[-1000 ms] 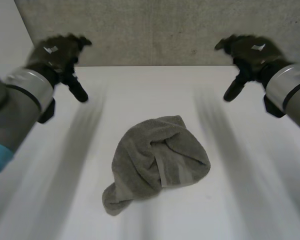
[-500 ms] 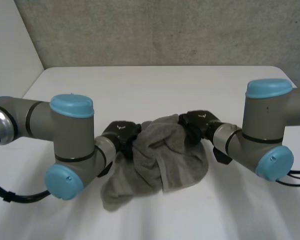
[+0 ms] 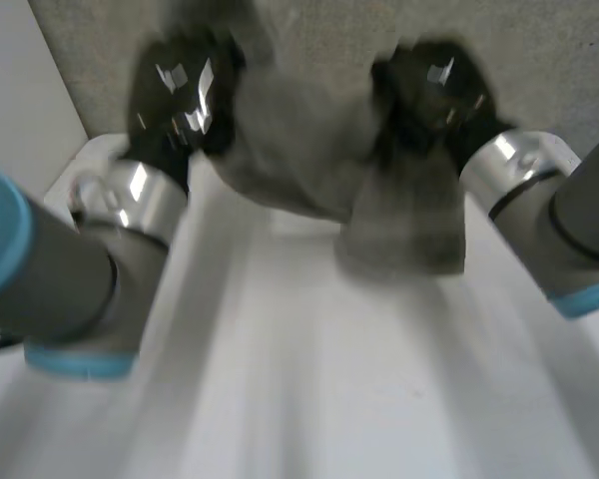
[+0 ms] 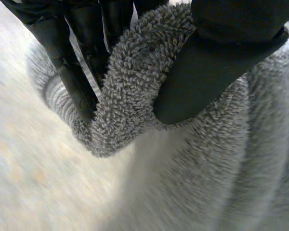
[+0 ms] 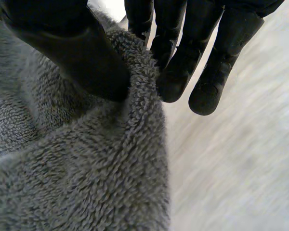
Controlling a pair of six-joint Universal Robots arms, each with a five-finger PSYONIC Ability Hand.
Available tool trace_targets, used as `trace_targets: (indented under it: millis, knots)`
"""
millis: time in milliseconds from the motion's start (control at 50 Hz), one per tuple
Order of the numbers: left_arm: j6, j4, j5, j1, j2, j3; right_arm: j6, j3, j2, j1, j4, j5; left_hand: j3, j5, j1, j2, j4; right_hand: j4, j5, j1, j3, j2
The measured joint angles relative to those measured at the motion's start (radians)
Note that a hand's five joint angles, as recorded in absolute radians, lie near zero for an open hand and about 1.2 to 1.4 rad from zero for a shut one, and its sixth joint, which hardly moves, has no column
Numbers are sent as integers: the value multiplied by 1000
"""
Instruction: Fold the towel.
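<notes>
The grey towel (image 3: 324, 165) hangs in the air above the white table (image 3: 309, 379), bunched between my two hands. My left hand (image 3: 185, 95) grips its left side; in the left wrist view the thumb (image 4: 212, 62) presses a fold of towel (image 4: 130, 96) against the fingers (image 4: 72, 72). My right hand (image 3: 434, 95) holds the towel's right side, and the right wrist view shows the thumb (image 5: 72, 48) pinching a towel (image 5: 86, 163) edge against the fingers (image 5: 183, 62). A flap of towel droops below the right hand.
A grey wall (image 3: 539, 60) stands behind the table's far edge. Both forearms reach up from the near sides, the left arm (image 3: 70, 279) and the right arm (image 3: 559, 220).
Both hands came down from open and apart, closed on the crumpled towel's sides, and have now lifted it off the table, up and toward the far edge.
</notes>
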Motion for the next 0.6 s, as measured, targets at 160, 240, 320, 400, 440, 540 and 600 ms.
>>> trace_targets:
  millis: [160,240,320,400,440,540,600]
  knots:
    - [52,-87,8,-42,-34,-235,-431,45,113,4,379,-36,0,0,0,1,0,0,0,0,0,0]
    - [118,-194,5,-43,-51,-283,-617,91,130,-1,513,-25,0,0,0,1,0,0,0,1,0,0]
    - [180,-339,-1,-44,-53,-300,-699,148,113,-5,581,-13,0,0,0,1,0,0,0,1,0,0]
    - [203,-439,-5,-49,-34,-301,-692,202,77,-6,590,-12,-7,0,0,-11,-8,0,1,1,0,0]
    - [208,-488,-7,-53,-7,-301,-667,246,48,-5,576,-15,-81,-33,-22,-93,-83,0,1,1,0,0]
    - [208,-542,-6,-58,55,-302,-624,330,-10,1,517,-20,-518,-487,-460,-520,-521,-18,-17,-15,-19,-7]
    - [207,-556,-4,-58,103,-297,-600,383,-49,2,455,-18,-807,-779,-760,-810,-810,-344,-339,-335,-353,-337]
